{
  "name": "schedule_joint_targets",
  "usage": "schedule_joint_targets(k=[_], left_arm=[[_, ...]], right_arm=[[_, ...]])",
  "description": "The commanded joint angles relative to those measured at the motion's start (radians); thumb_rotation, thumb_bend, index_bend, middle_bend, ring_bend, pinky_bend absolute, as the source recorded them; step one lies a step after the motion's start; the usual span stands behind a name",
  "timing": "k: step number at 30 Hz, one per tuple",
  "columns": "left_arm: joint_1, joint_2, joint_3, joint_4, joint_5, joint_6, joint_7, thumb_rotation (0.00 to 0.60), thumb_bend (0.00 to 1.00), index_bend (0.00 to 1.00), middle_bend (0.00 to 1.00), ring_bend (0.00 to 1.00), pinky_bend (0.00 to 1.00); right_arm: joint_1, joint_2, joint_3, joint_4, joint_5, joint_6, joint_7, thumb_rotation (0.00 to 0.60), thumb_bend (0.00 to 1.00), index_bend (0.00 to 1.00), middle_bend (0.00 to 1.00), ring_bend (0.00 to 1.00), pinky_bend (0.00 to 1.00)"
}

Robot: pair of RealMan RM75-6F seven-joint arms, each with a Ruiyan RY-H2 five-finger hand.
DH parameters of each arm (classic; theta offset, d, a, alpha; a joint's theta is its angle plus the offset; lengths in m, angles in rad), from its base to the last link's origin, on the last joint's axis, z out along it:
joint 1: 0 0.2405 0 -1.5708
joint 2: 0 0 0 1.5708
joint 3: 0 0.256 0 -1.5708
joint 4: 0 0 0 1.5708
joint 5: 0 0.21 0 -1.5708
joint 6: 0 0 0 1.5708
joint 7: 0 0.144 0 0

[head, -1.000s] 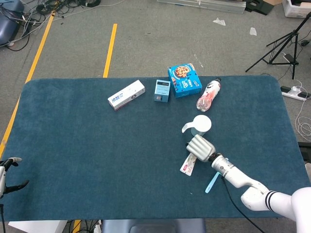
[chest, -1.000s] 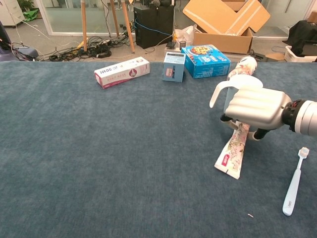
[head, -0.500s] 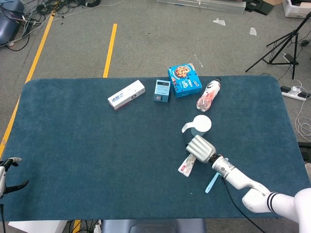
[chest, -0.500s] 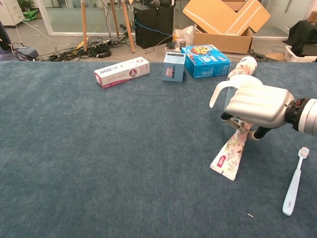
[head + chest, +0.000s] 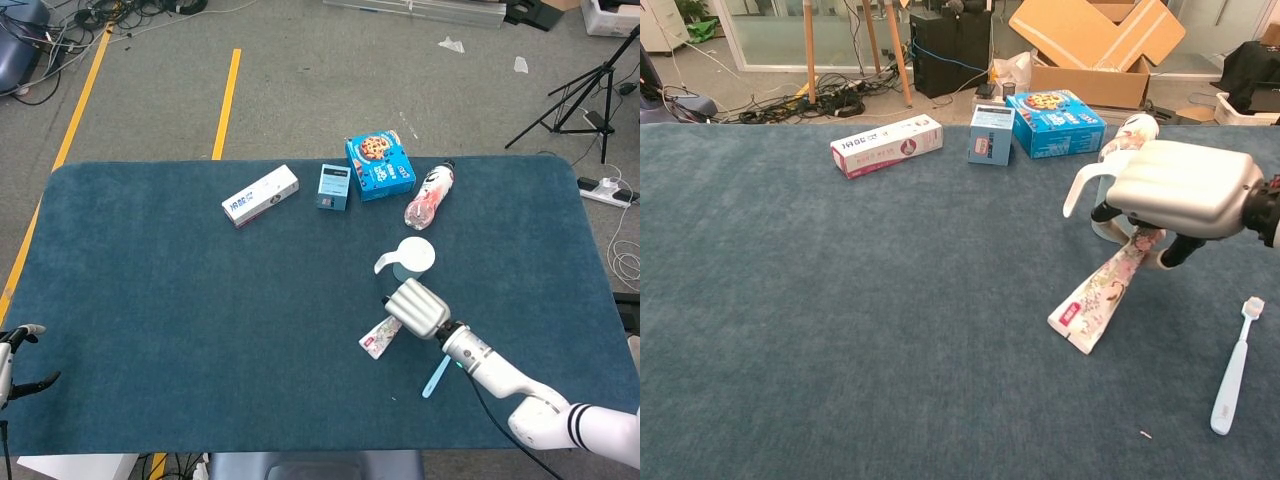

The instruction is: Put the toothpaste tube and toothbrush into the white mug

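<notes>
The flat, floral-printed toothpaste tube (image 5: 1103, 293) hangs tilted above the desk (image 5: 840, 330), its upper end grasped by the right robot hand (image 5: 1180, 190) just beside the glossy white mug (image 5: 413, 261). The slim light-blue toothbrush (image 5: 1232, 367) lies on blue felt-like cloth. The left robot hand (image 5: 15, 358) rests unclenched at the desk edge

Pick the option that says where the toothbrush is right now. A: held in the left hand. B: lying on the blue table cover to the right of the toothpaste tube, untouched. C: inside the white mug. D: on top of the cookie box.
B: the toothbrush lies flat on the table cover, apart from the right hand, which holds the toothpaste tube near the white mug.
</notes>
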Motion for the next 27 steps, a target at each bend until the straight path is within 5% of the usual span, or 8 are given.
schedule_joint_targets(k=[1, 16, 27], left_arm=[[0.001, 0.0, 0.0, 0.0, 0.001, 0.001, -0.001, 0.6, 0.0, 0.31, 0.4, 0.33, 0.28], [0.001, 0.003, 0.0, -0.001, 0.001, 0.001, -0.008, 0.6, 0.0, 0.31, 0.4, 0.33, 0.28], [0.003, 0.005, 0.001, -0.004, 0.005, 0.006, -0.005, 0.6, 0.0, 0.31, 0.4, 0.33, 0.28]], right_arm=[[-0.004, 0.024, 0.007, -0.038, -0.001, 0.012, -0.012, 0.6, 0.19, 0.7, 1.0, 1.0, 1.0], [-0.008, 0.112, 0.046, -0.192, 0.0, 0.049, -0.069, 0.6, 0.19, 0.7, 1.0, 1.0, 1.0], [-0.027, 0.281, 0.116, -0.387, 0.042, 0.103, -0.196, 0.6, 0.19, 0.7, 1.0, 1.0, 1.0]])
